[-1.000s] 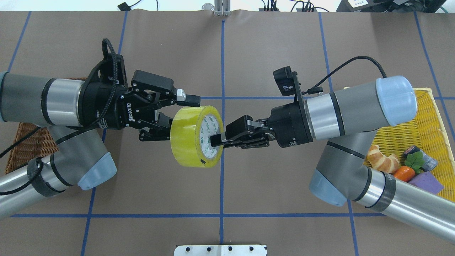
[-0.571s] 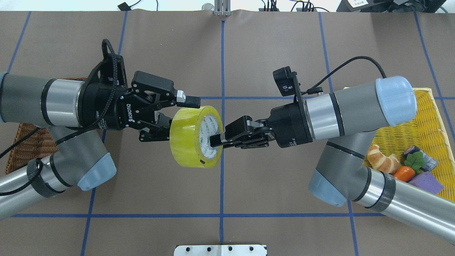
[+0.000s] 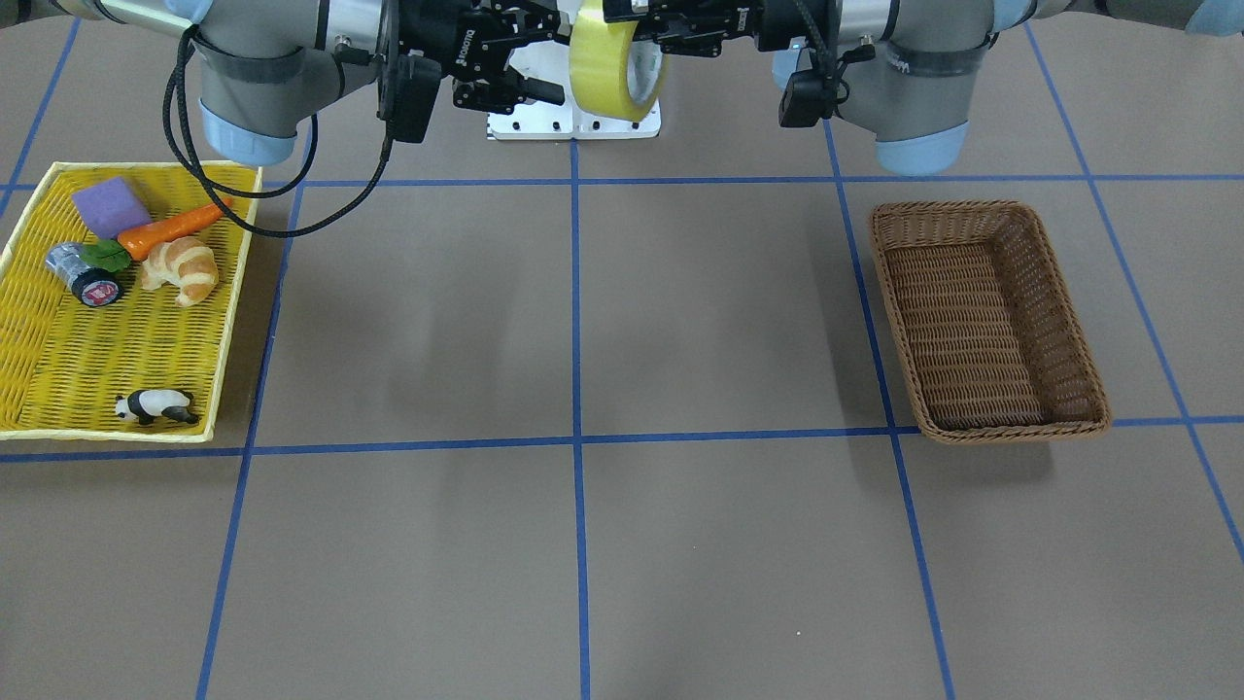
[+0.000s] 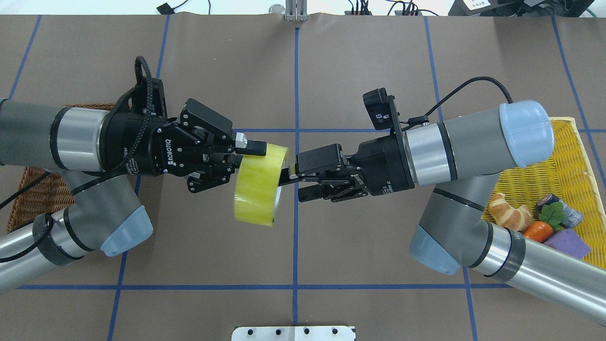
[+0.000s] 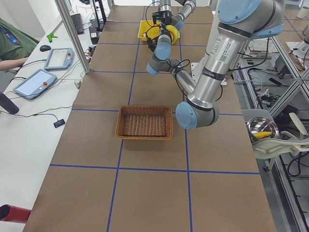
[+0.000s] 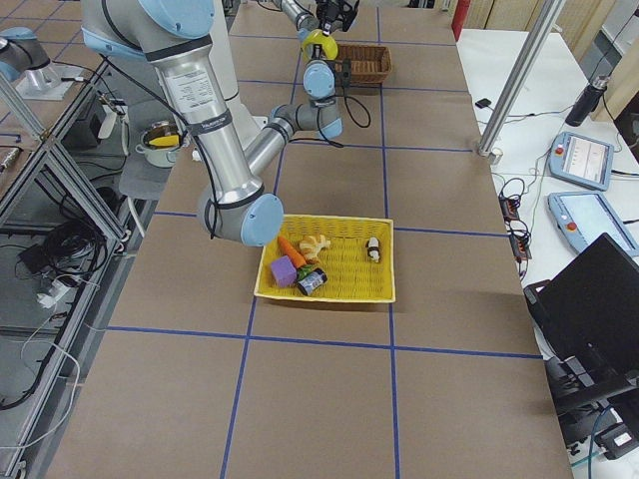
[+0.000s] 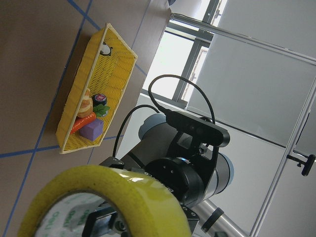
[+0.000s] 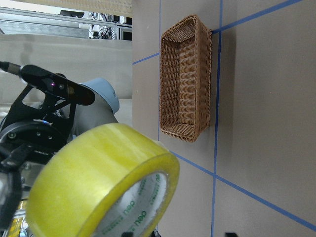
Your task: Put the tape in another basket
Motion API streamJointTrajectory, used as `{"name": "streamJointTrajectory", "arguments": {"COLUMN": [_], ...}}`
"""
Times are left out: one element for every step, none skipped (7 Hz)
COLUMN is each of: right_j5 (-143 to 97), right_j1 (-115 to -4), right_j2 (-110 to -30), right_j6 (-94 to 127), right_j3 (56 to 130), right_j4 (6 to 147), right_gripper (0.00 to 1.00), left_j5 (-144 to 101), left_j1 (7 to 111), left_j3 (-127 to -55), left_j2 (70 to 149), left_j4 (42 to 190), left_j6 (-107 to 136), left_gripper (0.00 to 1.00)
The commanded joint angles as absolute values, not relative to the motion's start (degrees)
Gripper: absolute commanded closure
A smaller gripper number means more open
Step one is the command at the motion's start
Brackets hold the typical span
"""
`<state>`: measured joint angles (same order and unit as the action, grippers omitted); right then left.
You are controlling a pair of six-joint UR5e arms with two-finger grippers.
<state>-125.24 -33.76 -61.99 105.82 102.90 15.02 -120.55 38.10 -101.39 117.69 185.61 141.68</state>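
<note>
- Desk (image 3: 719,321): covered in brown paper and ruled into a grid by blue lines.
- Rectangular brown woven wicker basket (image 3: 962,331): sloping sides and a braided rim. It stands flat near the desk's left end, its long side running from the robot-side edge toward the operator-side edge.
- Left claw (image 4: 247,160): black, two-fingered, reaching in from the left end. It is closing on the upper wall of the tape, with one finger lying along the outer yellow face.
- Wide ring-shaped roll of translucent yellow packing tape (image 4: 255,182): pale printed core. It is held on edge in the air over the desk's middle blue line, between the two claws and well apart from the basket. Its outline is smeared in the overhead view.
- Right claw (image 4: 292,185): black, reaching in from the right end. Its fingers are spread apart, with the upper one pointing into the tape's core and the lower one clear of the roll.
- Flat bright yellow woven tray (image 3: 87,360): lies near the desk's right end.
- Golden toy croissant (image 3: 183,272): in the tray, just beside the cylinder.
- Orange toy carrot (image 3: 173,225): in the tray, just beside the purple block.
- Small silver cylinder with a black-red end (image 3: 83,274): lies on its side in the tray.
- Purple block (image 3: 110,205): in the tray, at its robot-side end.
- Black-and-white panda figure (image 3: 154,404): alone at the tray's operator-side end.
</note>
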Motion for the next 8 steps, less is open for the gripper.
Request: {"name": "streamJointTrajectory", "arguments": {"right_j5": [-125.24,-125.42,-125.51,-126.29,-131.52,-138.62,-144.09,-149.01], "right_j1": [-33.92,-34.1,-34.36,-35.41,-39.34,-46.25,-52.32,-57.78], "right_j2": [-61.87,-61.96,-62.31,-63.45,-65.02,-65.82,-65.92,-66.0], "right_j6": [107.84,107.93,108.02,107.76,107.32,106.1,103.21,95.96], "right_j3": [102.92,103.35,104.32,104.41,103.98,101.97,98.82,95.31], "right_j4": [14.77,14.68,14.68,14.68,14.94,15.55,16.08,18.52], "right_gripper": [0.0,0.0,0.0,0.0,0.0,0.0,0.0,0.0], "left_j5": [-120.59,-120.93,-121.02,-120.94,-120.76,-120.59,-120.76,-120.94], "left_j1": [37.97,38.06,38.06,38.23,38.75,40.5,42.95,45.5], "left_j3": [-101.69,-101.34,-100.99,-100.9,-100.9,-100.81,-100.72,-100.2], "left_j2": [117.69,117.42,117.16,116.9,116.81,116.81,115.76,114.88], "left_j4": [185.62,187.1,188.6,188.61,188.61,188.35,187.74,186.6], "left_j6": [143.96,143.53,143.35,143.26,143.17,143.17,143.09,140.13], "left_gripper": [1.0,1.0,1.0,1.0,1.0,1.0,1.0,1.0]}}
